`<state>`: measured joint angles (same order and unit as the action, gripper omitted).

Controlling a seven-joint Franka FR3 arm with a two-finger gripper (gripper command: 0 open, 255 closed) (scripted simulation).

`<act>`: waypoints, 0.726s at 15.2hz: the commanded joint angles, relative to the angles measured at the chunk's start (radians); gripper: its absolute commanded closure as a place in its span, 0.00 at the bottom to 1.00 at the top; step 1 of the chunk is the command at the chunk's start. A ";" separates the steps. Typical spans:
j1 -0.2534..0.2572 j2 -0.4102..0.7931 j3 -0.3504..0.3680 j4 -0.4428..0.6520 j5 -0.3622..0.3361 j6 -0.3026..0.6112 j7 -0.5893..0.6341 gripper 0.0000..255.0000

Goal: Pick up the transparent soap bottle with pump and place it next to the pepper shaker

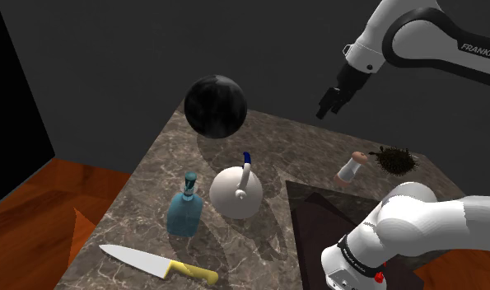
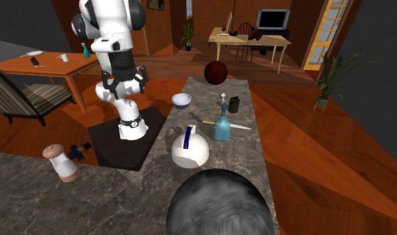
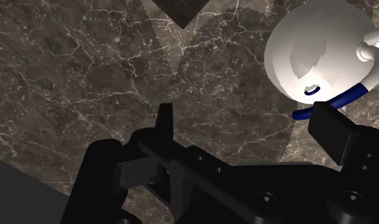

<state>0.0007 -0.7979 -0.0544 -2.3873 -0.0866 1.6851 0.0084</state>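
Marble worktop: long and dark-veined, with the stand at one side.

Arm: white, raised. Your hand hangs high above the worktop, well clear of everything on it. In the wrist view you see the two black fingers standing apart with bare marble between them, so the hand is spread and holds nothing.

Sphere: dark, at the worktop's far end in the shoulder view.

Pot: white, round, blue handle, mid-worktop. It lies under and off to one side of your hand in the wrist view.

Bottle: clear blue with a pump top, upright on the worktop, just beside the pot on the shoulder view's left.

Knife: yellow handle, flat near the bottle, toward the shoulder view's lower edge.

Shaker: pale with a brown cap, across the pot from the bottle and well apart from it, near the stand.

Spiky thing: dark, just beside the shaker.
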 commanded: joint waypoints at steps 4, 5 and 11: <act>0.023 0.027 0.060 -0.013 0.044 0.022 0.074 0.00; 0.031 0.038 0.080 -0.015 0.058 0.031 0.099 0.00; 0.075 0.132 0.197 -0.004 0.138 0.086 0.244 0.00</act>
<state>0.0682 -0.6819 0.1227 -2.3904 0.0380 1.7591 0.2271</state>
